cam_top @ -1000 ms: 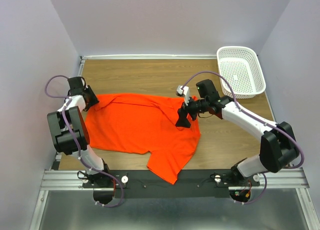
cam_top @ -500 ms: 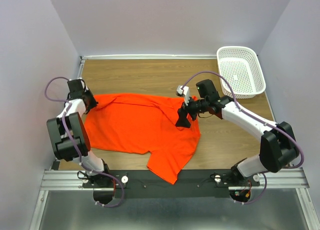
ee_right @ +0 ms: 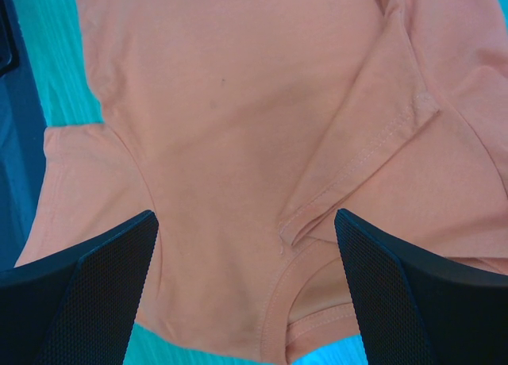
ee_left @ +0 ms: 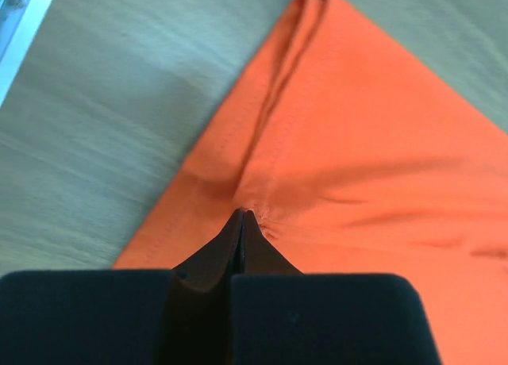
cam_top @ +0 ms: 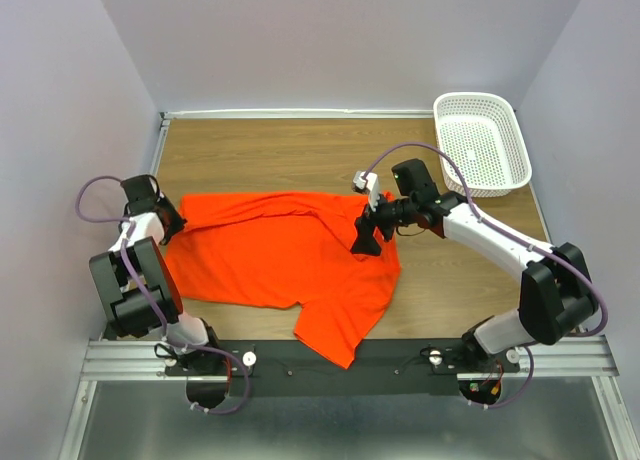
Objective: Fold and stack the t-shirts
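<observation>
The left gripper (cam_top: pixel 166 222) is clenched on the left edge of the t-shirt (cam_top: pixel 280 255), a pucker of cloth being pinched right at its tips. From there the cloth spreads ahead of the tool and off to its right over the table (cam_top: pixel 300 145). The shirt's long axis is judged to run from this gripper straight across to the right gripper (cam_top: pixel 368 238), which is held released, jaws spread wide, above the collar end. Each arm is thus placed at its own end, and the cloth to be taken next lies directly beneath the right tool. The pinch itself, and a doubled seam running away from the tips, are shown only by the left wrist view. The neck curve and a turned-over flap between the open jaws are shown only by the right wrist view, though contact cannot be told. Only from above is the whole spread seen — one corner reaching the near edge, the basket (cam_top: pixel 475 98) well apart beyond the right tool.
</observation>
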Robot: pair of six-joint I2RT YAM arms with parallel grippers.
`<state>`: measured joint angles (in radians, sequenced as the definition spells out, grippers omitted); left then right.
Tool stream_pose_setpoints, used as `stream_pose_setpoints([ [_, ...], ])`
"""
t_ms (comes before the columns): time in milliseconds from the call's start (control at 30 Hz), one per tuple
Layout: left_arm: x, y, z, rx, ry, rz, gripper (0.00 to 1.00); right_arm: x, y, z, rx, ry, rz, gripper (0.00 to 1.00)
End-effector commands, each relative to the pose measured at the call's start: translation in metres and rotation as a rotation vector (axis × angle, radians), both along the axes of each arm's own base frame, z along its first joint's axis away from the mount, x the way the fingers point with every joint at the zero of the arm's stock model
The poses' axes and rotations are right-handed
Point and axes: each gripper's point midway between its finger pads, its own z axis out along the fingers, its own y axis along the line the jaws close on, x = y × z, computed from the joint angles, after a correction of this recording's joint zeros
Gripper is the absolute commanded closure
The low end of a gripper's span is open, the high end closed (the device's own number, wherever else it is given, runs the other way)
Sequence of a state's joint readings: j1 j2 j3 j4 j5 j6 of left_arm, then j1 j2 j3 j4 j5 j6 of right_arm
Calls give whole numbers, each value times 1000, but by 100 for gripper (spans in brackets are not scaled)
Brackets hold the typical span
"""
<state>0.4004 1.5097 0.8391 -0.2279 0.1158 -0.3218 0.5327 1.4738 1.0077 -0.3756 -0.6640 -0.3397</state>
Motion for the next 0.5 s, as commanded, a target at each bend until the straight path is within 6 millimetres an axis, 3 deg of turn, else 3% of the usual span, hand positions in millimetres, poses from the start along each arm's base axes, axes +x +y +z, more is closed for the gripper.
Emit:
stream_pose_setpoints([
  [0,-2,21,-6,32,46,63,100,-3,-1,-4,-1,26,-2,0],
  [267,16,39,12,83,32,89,100,-1,-2,-8,-14,32,-10,0],
  [467,27,38,11,67,20,65,100,5,-5,-16,-47,9,-9,0],
])
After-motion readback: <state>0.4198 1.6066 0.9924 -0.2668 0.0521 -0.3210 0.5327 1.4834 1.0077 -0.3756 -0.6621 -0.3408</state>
